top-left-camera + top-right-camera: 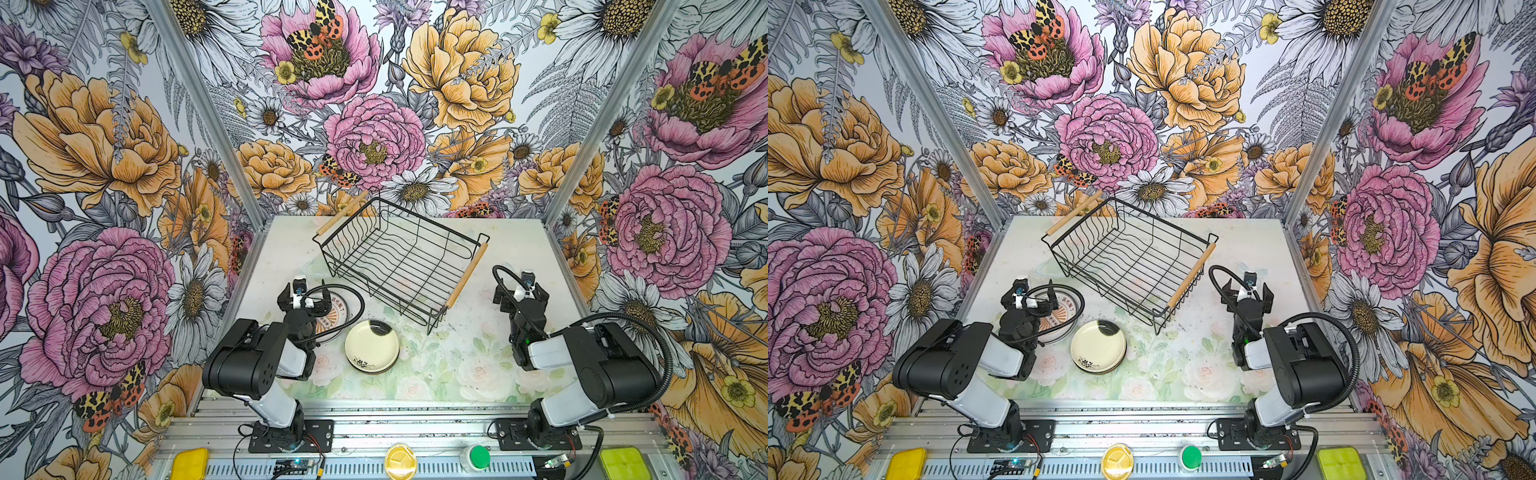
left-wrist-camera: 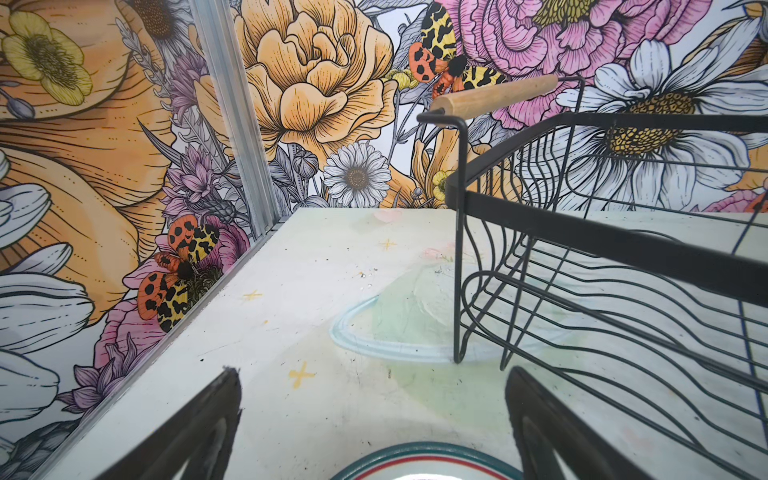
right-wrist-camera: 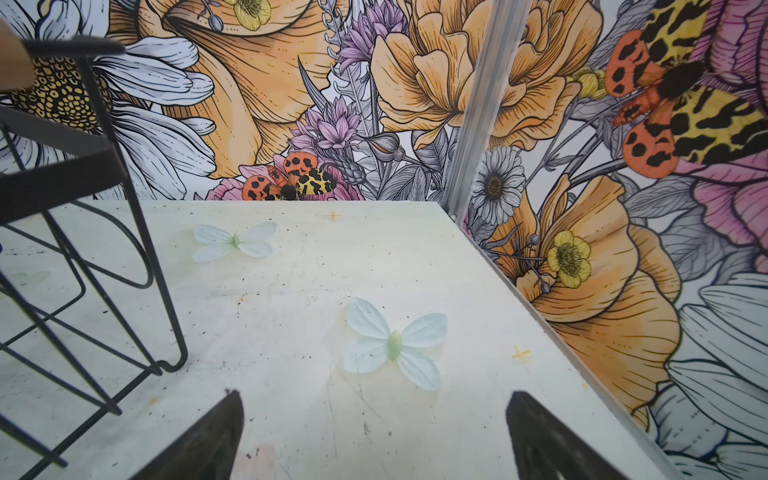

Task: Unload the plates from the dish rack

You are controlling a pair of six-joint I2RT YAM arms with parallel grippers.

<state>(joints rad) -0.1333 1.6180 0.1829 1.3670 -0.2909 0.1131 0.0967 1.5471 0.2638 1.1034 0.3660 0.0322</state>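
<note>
Pale painted table (image 1: 457, 357): black wire dish rack with wooden handles (image 1: 399, 257) stood empty ahead; round white printed plates (image 1: 334, 316) lay beneath the gaping left pincer (image 1: 306, 301), well apart from the gaping right pincer (image 1: 521, 297).

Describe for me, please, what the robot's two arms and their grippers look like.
The left arm and right arm both have bulky black joint housings joined by white links, on black base plates. A black ribbed hose loops along each arm to its wrist. The left gripper and right gripper are black, with flat, tapering jaws and a small camera above.
</note>
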